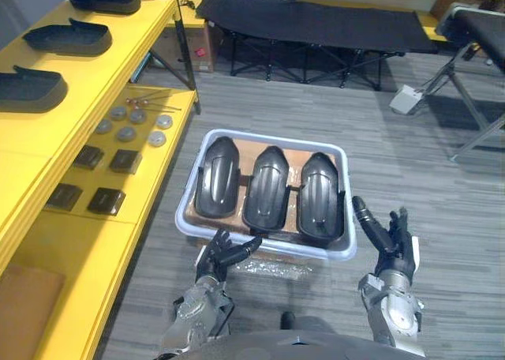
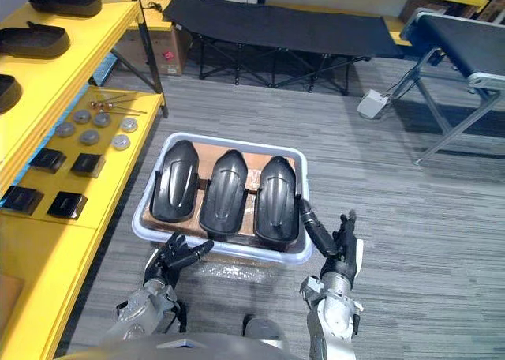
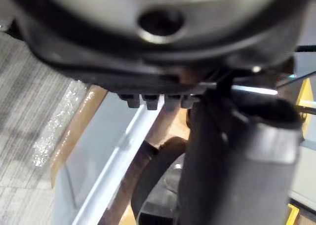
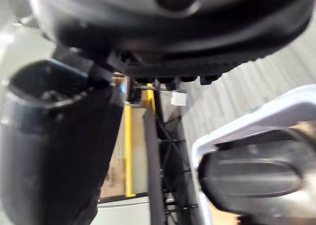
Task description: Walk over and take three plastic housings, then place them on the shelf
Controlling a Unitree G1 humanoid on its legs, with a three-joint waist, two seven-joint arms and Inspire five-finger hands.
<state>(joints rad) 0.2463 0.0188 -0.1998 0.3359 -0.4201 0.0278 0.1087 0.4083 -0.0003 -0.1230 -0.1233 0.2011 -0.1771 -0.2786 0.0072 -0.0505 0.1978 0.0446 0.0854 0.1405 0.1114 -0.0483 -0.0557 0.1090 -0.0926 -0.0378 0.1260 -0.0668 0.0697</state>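
Silver-grey forearms [image 1: 397,316], black left robot hand [image 1: 223,254], black right robot hand [image 1: 394,249]; wrist housings [image 3: 158,32] seemingly rounded, dark

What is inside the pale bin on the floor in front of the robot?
Three black plastic housings lie side by side on brown cardboard. The bottom of the bin beneath is covered.

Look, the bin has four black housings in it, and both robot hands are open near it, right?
Not four: the left eye view shows three housings in the bin. The left hand and right hand are open near it.
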